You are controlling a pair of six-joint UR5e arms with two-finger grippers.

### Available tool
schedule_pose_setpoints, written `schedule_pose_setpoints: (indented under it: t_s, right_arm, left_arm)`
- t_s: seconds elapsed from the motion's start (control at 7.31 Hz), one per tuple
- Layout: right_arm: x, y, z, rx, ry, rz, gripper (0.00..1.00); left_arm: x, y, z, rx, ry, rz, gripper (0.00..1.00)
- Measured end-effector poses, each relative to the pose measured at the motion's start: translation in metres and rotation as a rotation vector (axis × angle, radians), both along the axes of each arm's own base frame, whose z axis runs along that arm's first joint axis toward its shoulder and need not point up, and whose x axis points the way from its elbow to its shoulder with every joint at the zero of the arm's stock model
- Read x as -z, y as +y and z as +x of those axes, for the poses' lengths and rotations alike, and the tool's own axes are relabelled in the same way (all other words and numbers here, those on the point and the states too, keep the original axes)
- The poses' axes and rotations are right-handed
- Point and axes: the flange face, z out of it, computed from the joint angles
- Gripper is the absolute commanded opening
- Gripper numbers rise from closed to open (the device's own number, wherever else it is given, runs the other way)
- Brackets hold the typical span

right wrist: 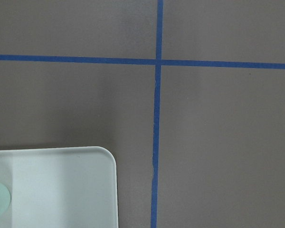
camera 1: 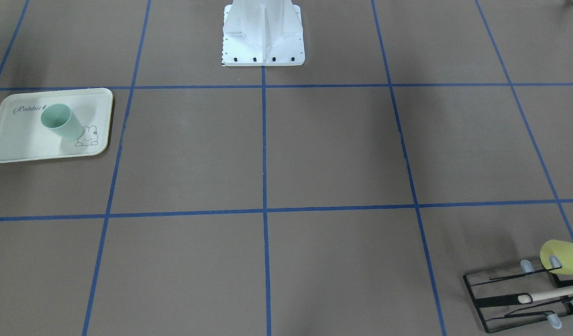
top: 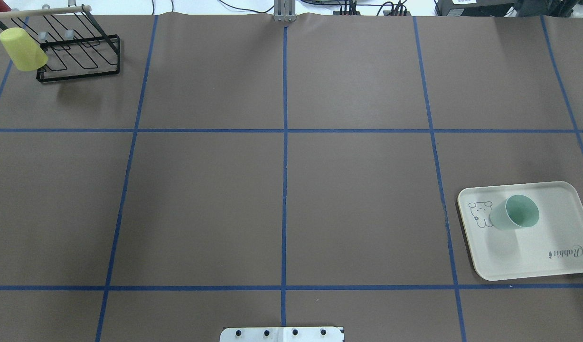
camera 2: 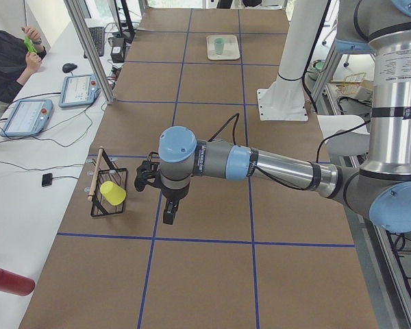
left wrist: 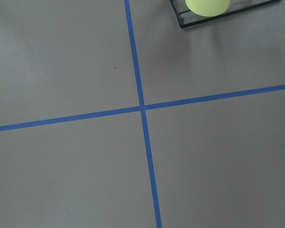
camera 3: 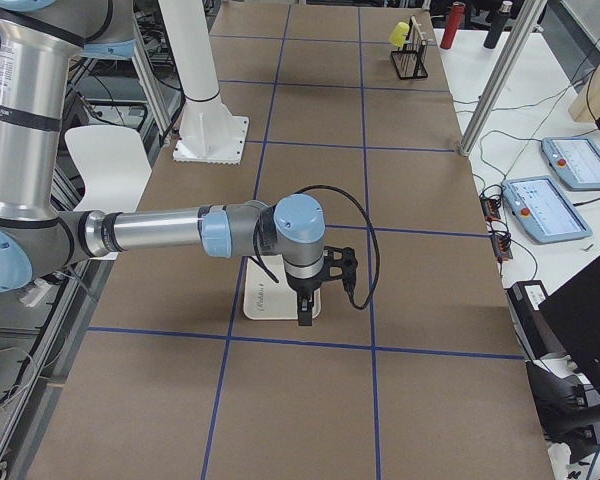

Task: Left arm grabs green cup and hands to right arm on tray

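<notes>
On tray (top: 533, 259), green cup (top: 515, 214); left pincer (camera 2: 168, 218) (cannot tell if apart; right pincer (camera 3: 304, 320) likewise) hangs near yellow cup (camera 2: 113, 193) — wrong-pick risk.

Green cup (top: 513, 213) upright, on cream tray (top: 533, 259)

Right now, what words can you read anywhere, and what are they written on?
"Rabbit": curly script on the cream tray, near a bunny drawing.
Small print on the left arm and the right arm: too blurred to read.
Tablet screens: too small to read.
Green cup and yellow-green cup: no writing shows.
</notes>
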Motion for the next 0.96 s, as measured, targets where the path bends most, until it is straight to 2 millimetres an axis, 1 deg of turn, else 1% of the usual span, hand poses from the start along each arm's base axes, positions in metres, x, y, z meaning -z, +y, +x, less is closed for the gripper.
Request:
schedule_pose_setpoints:
  t_s: [0.96]
  right_arm:
    - [-0.0027, 0.0000, -0.0005, -0.001, -0.001, -0.007, 1.00]
  left_arm:
    - [-0.0022, 0.0117, -0.0015, -0.014, -0.005, 0.038, 1.00]
